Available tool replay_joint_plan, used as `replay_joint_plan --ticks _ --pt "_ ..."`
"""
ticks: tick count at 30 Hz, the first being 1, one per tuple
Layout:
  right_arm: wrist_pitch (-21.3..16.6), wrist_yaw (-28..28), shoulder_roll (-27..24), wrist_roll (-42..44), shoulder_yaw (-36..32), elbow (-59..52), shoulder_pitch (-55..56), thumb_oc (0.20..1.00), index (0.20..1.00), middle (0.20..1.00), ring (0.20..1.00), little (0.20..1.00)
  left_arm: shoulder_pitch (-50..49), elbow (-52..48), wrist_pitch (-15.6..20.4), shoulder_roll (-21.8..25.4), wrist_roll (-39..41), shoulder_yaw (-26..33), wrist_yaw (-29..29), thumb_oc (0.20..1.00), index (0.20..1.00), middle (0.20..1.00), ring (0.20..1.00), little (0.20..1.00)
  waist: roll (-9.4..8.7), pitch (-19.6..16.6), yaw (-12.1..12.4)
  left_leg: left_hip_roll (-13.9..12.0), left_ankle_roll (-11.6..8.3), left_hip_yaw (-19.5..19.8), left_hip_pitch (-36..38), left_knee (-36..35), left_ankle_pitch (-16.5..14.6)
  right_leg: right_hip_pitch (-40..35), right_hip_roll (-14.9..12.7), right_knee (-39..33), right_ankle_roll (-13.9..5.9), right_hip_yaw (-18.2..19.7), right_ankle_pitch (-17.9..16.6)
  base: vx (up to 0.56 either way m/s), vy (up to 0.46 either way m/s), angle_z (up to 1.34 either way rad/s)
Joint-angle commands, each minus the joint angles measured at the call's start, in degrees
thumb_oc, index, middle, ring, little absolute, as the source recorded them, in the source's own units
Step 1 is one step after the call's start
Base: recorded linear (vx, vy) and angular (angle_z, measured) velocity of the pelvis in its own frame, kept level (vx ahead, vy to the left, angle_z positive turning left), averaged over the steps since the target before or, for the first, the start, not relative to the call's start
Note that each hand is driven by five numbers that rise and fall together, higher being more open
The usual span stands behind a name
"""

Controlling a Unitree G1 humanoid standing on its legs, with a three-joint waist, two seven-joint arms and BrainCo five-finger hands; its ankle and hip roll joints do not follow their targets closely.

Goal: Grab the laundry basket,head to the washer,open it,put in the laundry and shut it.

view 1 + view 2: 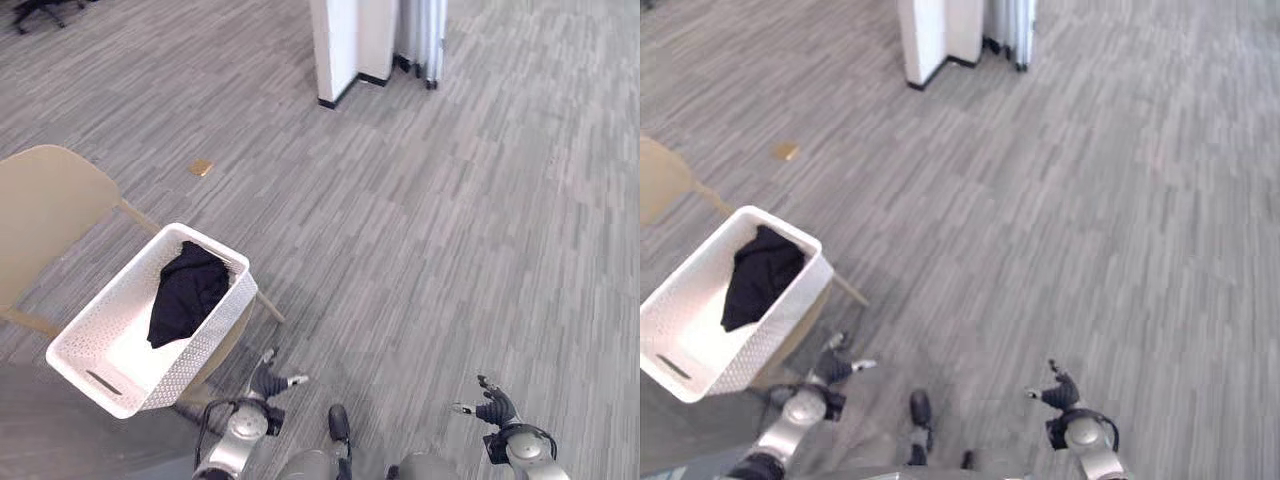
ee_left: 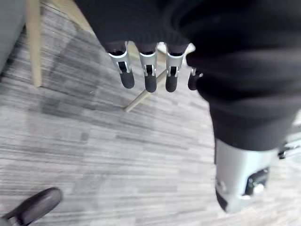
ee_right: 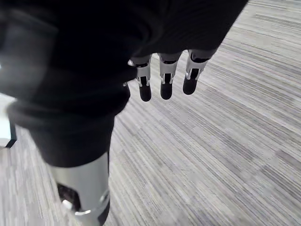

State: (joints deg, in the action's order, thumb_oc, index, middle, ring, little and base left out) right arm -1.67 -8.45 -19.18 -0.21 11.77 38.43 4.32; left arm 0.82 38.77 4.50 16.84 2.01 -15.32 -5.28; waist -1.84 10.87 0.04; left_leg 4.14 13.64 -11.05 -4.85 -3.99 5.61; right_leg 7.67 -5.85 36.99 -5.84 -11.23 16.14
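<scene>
White basket (image 1: 140, 340) with dark garment (image 1: 186, 292) sits on beige chair (image 1: 45, 215); left hand (image 1: 270, 382) and right hand (image 1: 494, 408) relaxed, empty

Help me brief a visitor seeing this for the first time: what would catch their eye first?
The white laundry basket stands out, sitting on a beige chair to the robot's left with a black garment inside it. Both hands, left hand and right hand, hang open and hold nothing above the grey floor.

I see my right hand (image 3: 162, 77) hanging empty above the grey plank floor (image 3: 221, 155), its fingers (image 3: 164, 82) straight and relaxed, touching nothing.
</scene>
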Motion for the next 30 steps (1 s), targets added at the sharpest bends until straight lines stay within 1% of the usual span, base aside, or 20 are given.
replay_joint_plan --ticks 1,2,3,5,8,9,11,12,14,16,17,18,19,20,21,24,25,26,29,30 --pt "-2.10 -0.12 0.52 -1.58 -0.61 -3.47 -1.82 1.000 1.000 1.000 1.000 1.000 -2.98 -0.50 0.89 2.27 -0.13 0.33 -1.87 1.000 1.000 1.000 1.000 1.000 0.58 0.10 1.53 -3.09 -11.42 -0.94 -0.98 4.56 -6.03 -0.89 1.71 -13.92 -2.40 0.31 -8.92 0.15 -0.012 0.60" --pt "-2.29 -0.31 0.35 -0.92 -0.82 -3.97 -2.20 1.000 1.000 1.000 1.000 1.000 -2.27 -0.23 0.93 2.17 -0.36 0.04 -2.12 1.000 1.000 1.000 1.000 1.000 1.12 1.13 0.62 -2.37 -11.72 1.37 0.06 4.28 -6.08 0.74 3.42 -18.50 -1.35 1.00 -8.49 0.15 -0.012 0.84" --pt "-2.29 -0.31 0.34 -0.92 -0.82 -3.97 -2.20 1.000 1.000 1.000 1.000 1.000 -2.27 -0.23 0.93 2.17 -0.36 0.04 -2.12 1.000 1.000 1.000 1.000 1.000 1.13 1.11 0.61 -2.38 -11.72 1.38 0.04 4.29 -6.08 0.75 3.43 -18.53 -1.34 0.99 -8.51 0.13 -0.027 1.25" --pt "-2.21 -0.78 -0.14 -0.31 -1.03 -4.24 -2.19 1.000 1.000 1.000 1.000 1.000 -1.41 0.93 0.91 1.63 -0.66 -0.30 -2.21 1.000 1.000 1.000 1.000 1.000 0.87 1.68 -0.32 -0.36 -12.07 6.24 0.96 4.23 -6.53 2.81 6.35 -25.75 -1.24 6.52 -10.59 0.13 -0.041 1.49" --pt "-2.17 -0.81 -0.10 -0.46 -1.16 -3.82 -2.03 1.000 1.000 1.000 1.000 1.000 -1.41 1.89 1.09 1.18 -0.55 -0.43 -2.18 1.000 1.000 1.000 1.000 1.000 0.72 1.68 -0.04 0.45 -12.09 8.32 1.07 5.08 -7.08 2.94 6.09 -26.17 -1.41 5.79 -11.63 0.09 -0.057 1.59" --pt "-2.82 -0.76 -0.27 -0.24 -1.86 -3.53 -1.47 1.000 1.000 1.000 1.000 1.000 -1.77 3.09 1.13 0.72 -1.29 -0.60 -1.89 1.000 1.000 1.000 1.000 1.000 0.37 0.64 0.22 1.97 -12.67 10.13 0.75 6.62 -8.25 -0.41 5.74 -31.00 -0.40 5.65 -11.95 0.09 -0.053 0.90" --pt "-2.79 -0.68 -0.40 -0.10 -2.08 -3.43 -1.39 1.000 1.000 1.000 1.000 1.000 -1.95 2.78 1.06 0.58 -1.00 -0.60 -1.53 1.000 1.000 1.000 1.000 1.000 0.37 0.66 0.22 2.40 -13.15 10.35 0.18 8.42 -8.83 -1.24 5.47 -32.25 -0.17 4.99 -12.24 0.07 -0.050 0.87" --pt "-3.03 -0.84 -0.52 0.23 -2.15 -3.42 -1.47 1.000 1.000 1.000 1.000 1.000 -2.01 2.79 0.94 0.44 -0.58 -0.59 -1.30 1.000 1.000 1.000 1.000 1.000 0.32 0.89 0.25 2.55 -13.71 9.88 -0.73 10.41 -9.50 -1.84 5.17 -32.71 0.08 4.34 -12.30 0.02 -0.023 0.78" --pt "-2.80 -1.27 -1.04 1.09 -2.54 -3.15 -1.79 1.000 1.000 1.000 1.000 1.000 -1.66 2.52 0.41 0.45 0.93 -0.02 -1.15 1.000 1.000 1.000 1.000 1.000 -0.21 1.88 -0.32 -1.45 -14.40 2.87 -4.76 15.99 -10.76 -3.81 3.13 -34.70 0.13 0.92 -11.93 0.00 0.047 0.90" --pt "-2.29 -1.47 -0.95 1.40 -2.75 -2.96 -1.40 1.000 1.000 1.000 1.000 1.000 -1.83 1.88 0.14 0.74 1.21 0.51 -1.13 1.000 1.000 1.000 1.000 1.000 -0.36 1.70 -0.63 -5.66 -13.78 -3.25 -5.27 14.31 -10.31 -5.31 1.97 -35.96 0.03 -1.97 -11.41 0.11 0.103 1.43" --pt "-2.23 -1.52 -0.86 1.44 -2.59 -2.76 -1.22 1.000 1.000 1.000 1.000 1.000 -2.05 1.70 0.01 0.97 1.06 0.70 -1.15 1.000 1.000 1.000 1.000 1.000 -0.27 1.38 -0.47 -6.79 -14.33 -3.86 -4.92 13.05 -10.52 -6.37 1.74 -36.36 -0.49 -2.72 -10.61 0.20 0.141 0.98" --pt "-2.15 -1.48 -0.86 1.51 -2.53 -2.51 -1.14 1.000 1.000 1.000 1.000 1.000 -2.10 1.74 0.04 1.09 0.98 0.84 -1.18 1.000 1.000 1.000 1.000 1.000 -0.40 1.27 -0.23 -8.08 -14.80 -4.55 -5.78 11.87 -8.95 -6.84 1.31 -36.53 -0.58 -3.44 -10.36 0.36 0.219 0.78" --pt "-1.95 -1.44 -0.77 1.46 -2.18 -1.96 -1.03 1.000 1.000 1.000 1.000 1.000 -2.43 1.34 -0.05 1.40 0.94 1.06 -1.07 1.000 1.000 1.000 1.000 1.000 -0.83 0.98 0.26 -10.89 -16.28 -5.00 -8.55 9.76 -5.17 -8.27 0.23 -36.81 -0.55 -5.27 -9.00 0.26 0.158 0.38" --pt "-1.98 -1.43 -0.72 1.46 -2.16 -1.88 -1.02 1.000 1.000 1.000 1.000 1.000 -2.50 1.30 -0.08 1.46 0.95 1.06 -1.05 1.000 1.000 1.000 1.000 1.000 -0.94 0.94 0.08 -10.77 -16.46 -4.77 -8.41 9.69 -5.28 -8.44 0.17 -36.73 -0.55 -5.40 -8.65 0.41 0.258 0.56" --pt "-1.76 -1.38 -0.77 1.18 -2.11 -1.74 -0.90 1.000 1.000 1.000 1.000 1.000 -2.87 1.37 -0.24 1.64 1.08 1.34 -1.04 1.000 1.000 1.000 1.000 1.000 -0.88 0.87 0.78 -13.04 -17.46 -5.64 -10.29 8.22 -2.96 -10.28 -0.97 -36.38 -0.63 -6.94 -7.24 0.24 0.144 0.39" --pt "-1.39 -0.94 -0.54 0.49 -2.47 -2.06 -0.38 1.000 1.000 1.000 1.000 1.000 -3.71 0.88 -0.50 1.59 1.13 1.72 -0.68 1.000 1.000 1.000 1.000 1.000 -0.03 0.02 0.55 -13.36 -18.10 -6.82 -8.95 6.44 -1.01 -12.43 -1.75 -35.23 -1.15 -8.27 -6.15 0.32 0.225 0.33" --pt "-1.47 -0.95 -0.35 0.26 -2.41 -1.83 -0.60 1.000 1.000 1.000 1.000 1.000 -3.85 1.07 -0.58 1.57 1.18 1.91 -0.65 1.000 1.000 1.000 1.000 1.000 -0.12 -0.77 0.76 -12.66 -17.99 -6.88 -8.92 7.19 -1.33 -13.31 -2.72 -34.51 -1.47 -8.52 -6.09 0.48 0.388 0.38" --pt "-0.97 -0.75 -0.15 -0.48 -2.03 -2.24 -1.33 1.000 1.000 1.000 1.000 1.000 -3.83 1.30 -0.76 2.12 0.93 2.19 -0.96 1.000 1.000 1.000 1.000 1.000 -0.43 -1.01 1.19 -11.23 -17.00 -6.51 -8.51 9.03 -3.06 -13.06 -5.00 -31.26 -1.71 -8.52 -6.74 0.36 0.294 0.28" --pt "-1.10 -0.94 0.06 -0.51 -1.82 -2.58 -1.73 1.000 1.000 1.000 1.000 1.000 -3.82 1.31 -0.73 2.54 1.07 2.53 -1.16 1.000 1.000 1.000 1.000 1.000 -0.77 -1.04 1.52 -10.48 -16.30 -6.71 -8.08 9.85 -4.38 -12.21 -6.35 -28.59 -1.88 -8.12 -6.99 0.22 0.197 0.05" --pt "-1.03 -0.87 0.04 -0.75 -1.54 -3.33 -2.64 1.000 1.000 1.000 1.000 1.000 -3.72 1.44 -0.64 3.47 1.01 3.19 -1.55 1.000 1.000 1.000 1.000 1.000 -0.99 -0.92 1.79 -9.27 -14.92 -7.08 -6.80 10.69 -6.55 -10.61 -7.90 -23.73 -2.17 -7.58 -8.52 0.28 0.286 0.16"
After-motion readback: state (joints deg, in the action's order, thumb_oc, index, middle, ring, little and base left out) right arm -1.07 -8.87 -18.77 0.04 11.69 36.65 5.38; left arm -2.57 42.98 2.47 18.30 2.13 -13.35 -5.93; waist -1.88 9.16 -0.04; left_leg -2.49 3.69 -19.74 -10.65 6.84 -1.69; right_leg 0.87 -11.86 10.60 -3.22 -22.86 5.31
